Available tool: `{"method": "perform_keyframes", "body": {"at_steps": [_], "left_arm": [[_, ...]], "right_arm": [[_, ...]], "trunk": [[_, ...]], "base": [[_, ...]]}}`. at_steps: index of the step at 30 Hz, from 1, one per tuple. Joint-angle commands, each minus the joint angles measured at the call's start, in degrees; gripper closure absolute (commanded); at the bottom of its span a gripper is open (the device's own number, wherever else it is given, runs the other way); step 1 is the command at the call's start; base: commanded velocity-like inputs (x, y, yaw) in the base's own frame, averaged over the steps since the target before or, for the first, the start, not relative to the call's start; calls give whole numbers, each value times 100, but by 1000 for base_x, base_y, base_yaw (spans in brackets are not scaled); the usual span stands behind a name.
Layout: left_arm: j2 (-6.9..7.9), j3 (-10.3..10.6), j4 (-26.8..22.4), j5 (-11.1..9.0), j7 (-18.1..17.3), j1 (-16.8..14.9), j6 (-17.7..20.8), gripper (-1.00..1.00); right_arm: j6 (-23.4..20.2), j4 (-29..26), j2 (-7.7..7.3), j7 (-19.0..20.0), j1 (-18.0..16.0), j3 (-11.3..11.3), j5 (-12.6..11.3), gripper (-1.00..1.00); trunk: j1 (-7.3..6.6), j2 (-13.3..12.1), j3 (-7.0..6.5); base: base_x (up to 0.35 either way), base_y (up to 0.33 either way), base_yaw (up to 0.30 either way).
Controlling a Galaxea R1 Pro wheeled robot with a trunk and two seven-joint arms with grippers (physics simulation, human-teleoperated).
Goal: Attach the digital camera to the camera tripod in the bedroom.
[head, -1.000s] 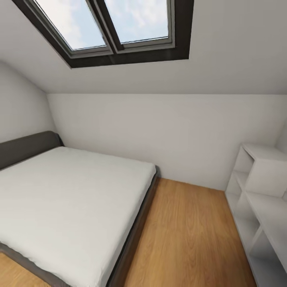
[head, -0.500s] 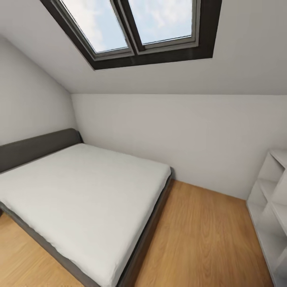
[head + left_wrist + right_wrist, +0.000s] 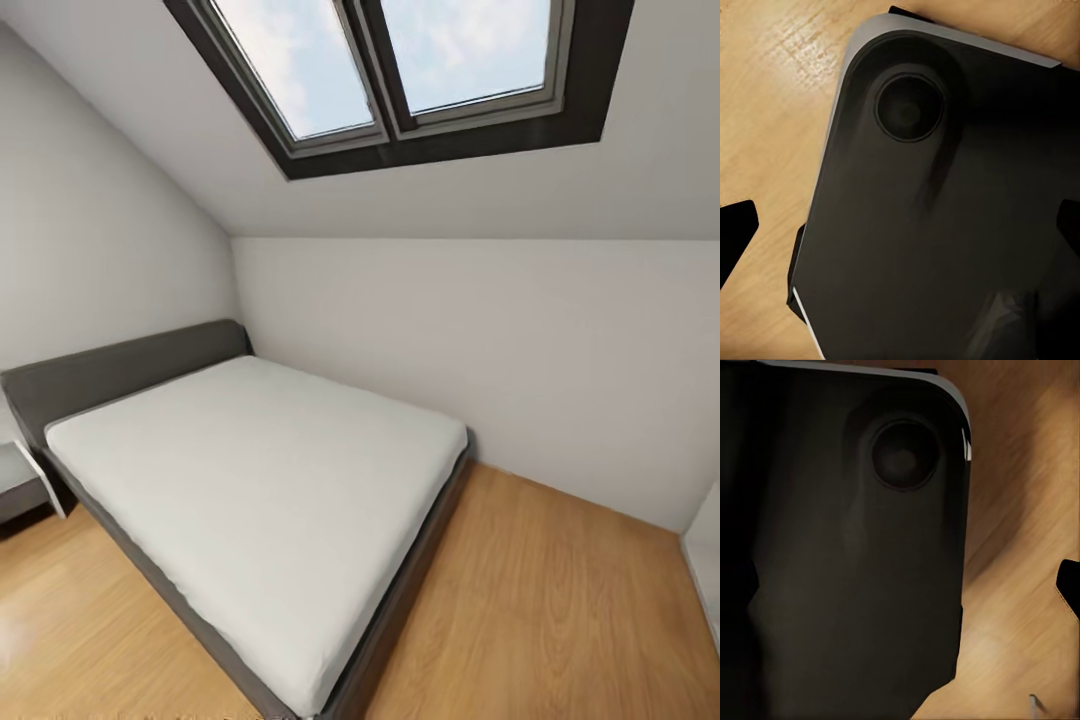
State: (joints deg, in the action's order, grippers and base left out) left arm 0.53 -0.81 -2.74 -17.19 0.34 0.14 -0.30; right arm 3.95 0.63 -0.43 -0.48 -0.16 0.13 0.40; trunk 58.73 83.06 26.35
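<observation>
The robot's base [image 3: 945, 225] is a broad, flat, matte black slab with rounded corners and a thin pale grey rim along its edge. A round recessed black disc [image 3: 909, 111] sits near one corner, inside a shallow raised contour. The right wrist view shows the same dark panel [image 3: 832, 555] with its own round recess [image 3: 904, 455]. Black finger tips [image 3: 735, 232] of the left claw are flat and angular.

The head camera looks from high up across the bedroom at the bed [image 3: 270, 490], skylight [image 3: 400, 70] and far wall [image 3: 500, 350], while both wrist cameras point down, close over the robot's dark base [image 3: 945, 240] and the wood floor [image 3: 560, 600], which all three views share.
</observation>
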Motion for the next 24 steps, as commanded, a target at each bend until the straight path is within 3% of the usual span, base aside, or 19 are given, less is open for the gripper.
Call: {"method": "perform_keyframes", "body": {"at_steps": [1,24], "left_arm": [[-1,-6,-7,-21,5,3,-4,-100],[-1,-3,-7,-21,3,-1,-4,-100]], "right_arm": [[27,7,0,-5,-2,3,4,-100],[27,9,0,-5,-2,-4,1,-100]], "trunk": [[0,2,1],[0,2,-76]], "base": [[0,0,272],[0,0,272]]}}
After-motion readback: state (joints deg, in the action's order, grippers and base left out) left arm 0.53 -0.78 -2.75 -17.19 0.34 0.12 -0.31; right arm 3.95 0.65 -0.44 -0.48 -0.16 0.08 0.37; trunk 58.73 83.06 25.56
